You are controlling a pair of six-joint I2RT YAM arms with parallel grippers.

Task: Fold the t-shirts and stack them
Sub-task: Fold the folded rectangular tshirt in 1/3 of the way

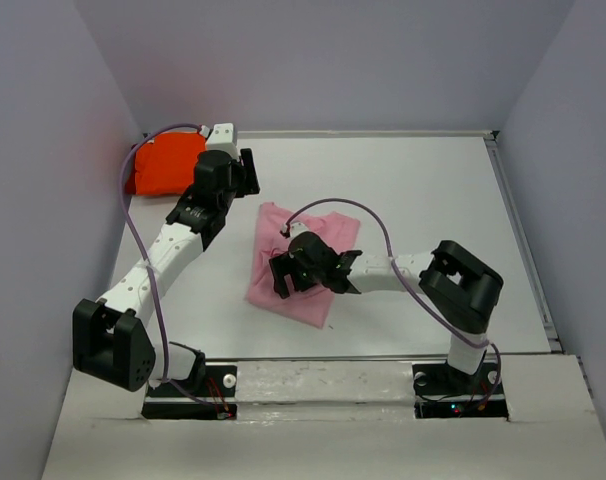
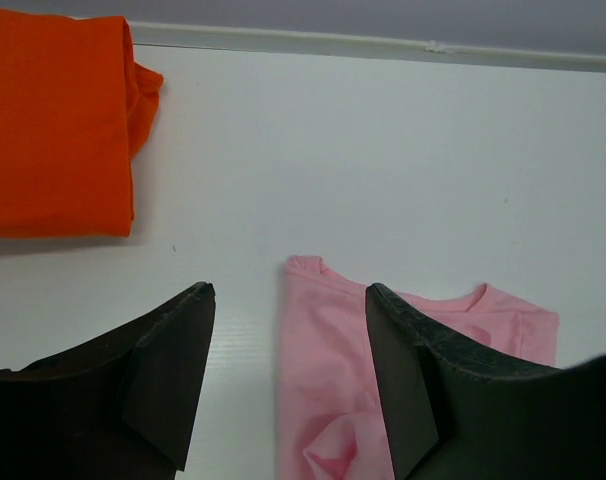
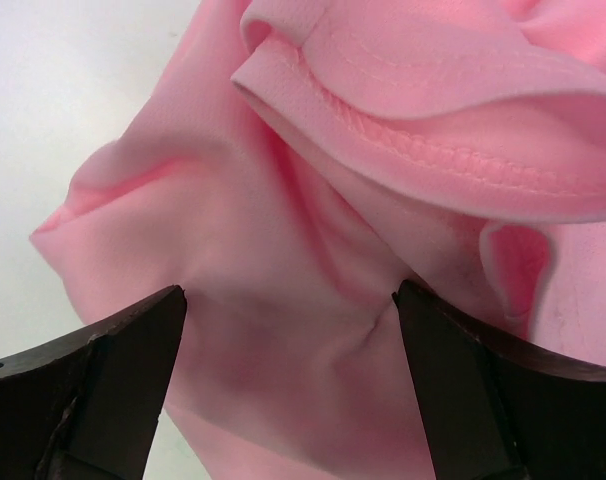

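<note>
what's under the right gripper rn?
Pink shirt, bunched into folds, sits between the open jaws of the right gripper. White table shows beside it; whatever lies beneath the cloth is covered.

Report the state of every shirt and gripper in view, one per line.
orange t-shirt: folded, lying flat at the far left corner of the table.
pink t-shirt: partly folded and bunched, lying mid-table.
left gripper: open, empty, above bare table between the two shirts.
right gripper: open, straddling a bunched fold of the pink t-shirt.
</note>
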